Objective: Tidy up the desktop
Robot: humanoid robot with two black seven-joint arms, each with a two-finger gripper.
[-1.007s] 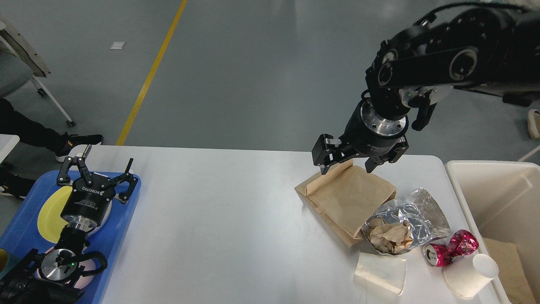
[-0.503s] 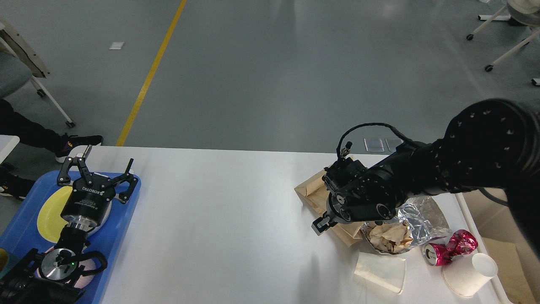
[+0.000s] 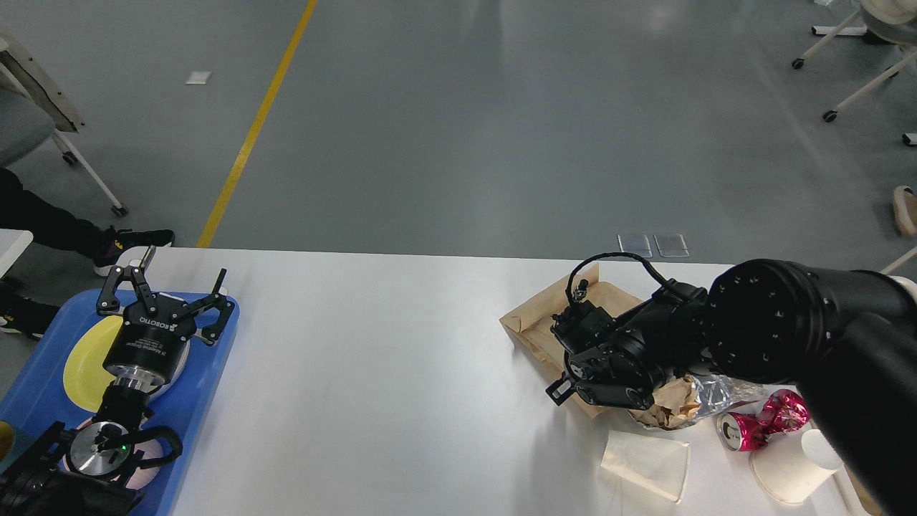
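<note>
The white desktop point(image 3: 372, 373) fills the lower view. At its right lie a brown paper bag point(image 3: 531, 324), a foil bag with crumpled paper point(image 3: 680, 403), a crushed pink can point(image 3: 763, 423), a tipped paper cup point(image 3: 795, 466) and a flattened white cup point(image 3: 648, 462). My right arm reaches in low from the right and covers much of both bags. Its gripper point(image 3: 562, 387) sits at the brown bag's near edge, dark and end-on, so its fingers cannot be told apart. My left gripper point(image 3: 183, 276) stands open over the blue tray point(image 3: 208, 373), holding nothing.
A yellow plate point(image 3: 82, 365) lies on the blue tray at the left edge. The beige bin point(image 3: 907, 281) at the far right is almost wholly hidden behind my right arm. Bare tabletop spans the middle between tray and trash.
My right arm has dropped from high above the brown bag to low over it, now covering both bags. The left arm has not moved.
</note>
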